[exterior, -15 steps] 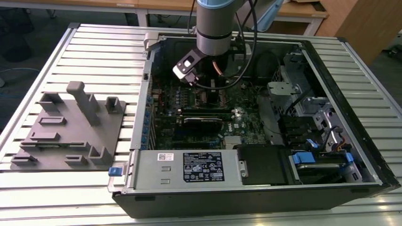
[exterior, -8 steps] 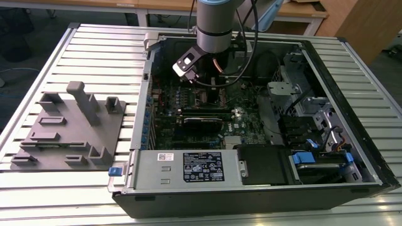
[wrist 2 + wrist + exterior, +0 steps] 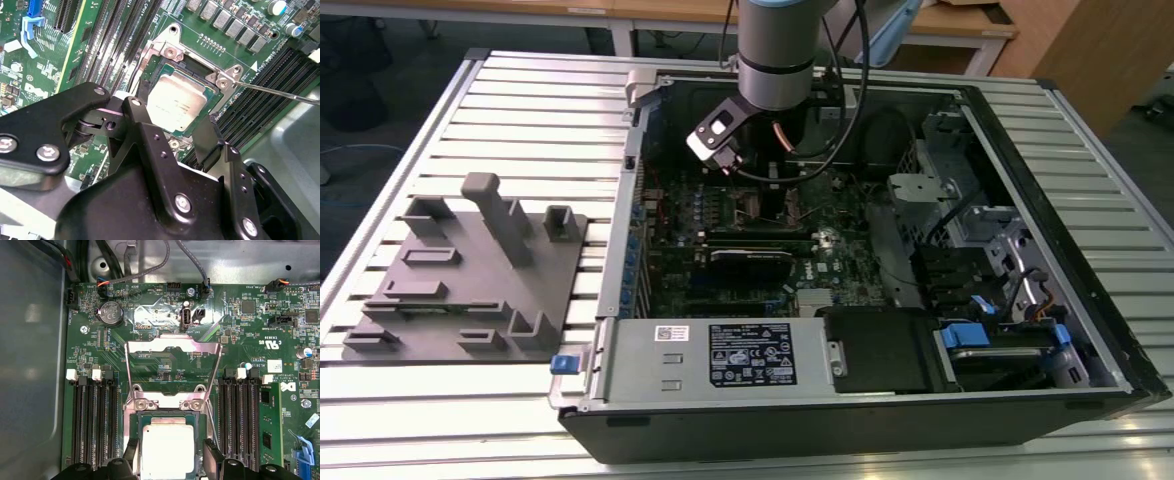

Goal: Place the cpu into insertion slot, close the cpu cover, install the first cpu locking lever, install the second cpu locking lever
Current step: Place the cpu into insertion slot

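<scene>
In insertion slot (image 3: 167, 415): faintly printed cpu (image 3: 167, 440) seated; gripper (image 3: 170, 455) spread astride it; cpu cover (image 3: 172, 343) hinged open.

My exterior view looks down from well back on the open black computer case (image 3: 854, 425), while both wrist views sit close above its silver-grey square cpu (image 3: 177, 102) (image 3: 167, 450).

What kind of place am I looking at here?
Probably a robotics lab or workshop: a robot arm reaches into an open computer case on a slatted metal table, with wooden desks behind.
</scene>
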Available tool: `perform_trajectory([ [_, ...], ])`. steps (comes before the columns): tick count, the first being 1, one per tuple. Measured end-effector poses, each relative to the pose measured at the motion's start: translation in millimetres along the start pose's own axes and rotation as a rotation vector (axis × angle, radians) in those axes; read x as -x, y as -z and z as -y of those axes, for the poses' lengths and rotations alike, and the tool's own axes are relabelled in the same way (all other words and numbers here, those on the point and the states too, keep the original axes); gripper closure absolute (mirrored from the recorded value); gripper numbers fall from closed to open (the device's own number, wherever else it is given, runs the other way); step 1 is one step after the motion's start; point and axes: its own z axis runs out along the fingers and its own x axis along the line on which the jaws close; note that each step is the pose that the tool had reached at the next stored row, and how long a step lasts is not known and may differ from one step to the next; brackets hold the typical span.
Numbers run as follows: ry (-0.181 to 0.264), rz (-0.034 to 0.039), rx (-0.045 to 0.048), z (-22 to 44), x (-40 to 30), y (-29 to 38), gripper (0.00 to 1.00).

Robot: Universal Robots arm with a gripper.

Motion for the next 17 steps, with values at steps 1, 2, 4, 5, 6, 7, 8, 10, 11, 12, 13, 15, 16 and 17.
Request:
perform_trajectory([
  [1, 0.000, 0.0000, 0.0000, 0.0, 0.0, 0.0, 0.38],
  [2, 0.000, 0.0000, 0.0000, 0.0, 0.0, 0.0, 0.38],
  [4, 0.000, 0.0000, 0.0000, 0.0, 0.0, 0.0, 0.38],
  [5, 0.000, 0.0000, 0.0000, 0.0, 0.0, 0.0, 0.38],
  [6, 0.000, 0.0000, 0.0000, 0.0, 0.0, 0.0, 0.38],
  [7, 0.000, 0.0000, 0.0000, 0.0, 0.0, 0.0, 0.38],
  [8, 0.000, 0.0000, 0.0000, 0.0, 0.0, 0.0, 0.38],
  [10, 0.000, 0.0000, 0.0001, 0.0, 0.0, 0.0, 0.40],
  [11, 0.000, 0.0000, 0.0000, 0.0, 0.0, 0.1, 0.46],
  [12, 0.000, -0.0001, 0.0000, 0.0, 0.0, 0.1, 0.46],
  [13, 0.000, 0.0000, 0.0000, 0.0, 0.0, 0.1, 0.53],
  [15, 0.000, 0.0000, 0.0000, 0.0, 0.0, 0.1, 0.58],
  [16, 0.000, 0.0000, 0.0000, 0.0, 0.0, 0.1, 0.64],
  [17, 0.000, 0.0000, 0.0001, 0.0, 0.0, 0.1, 0.70],
])
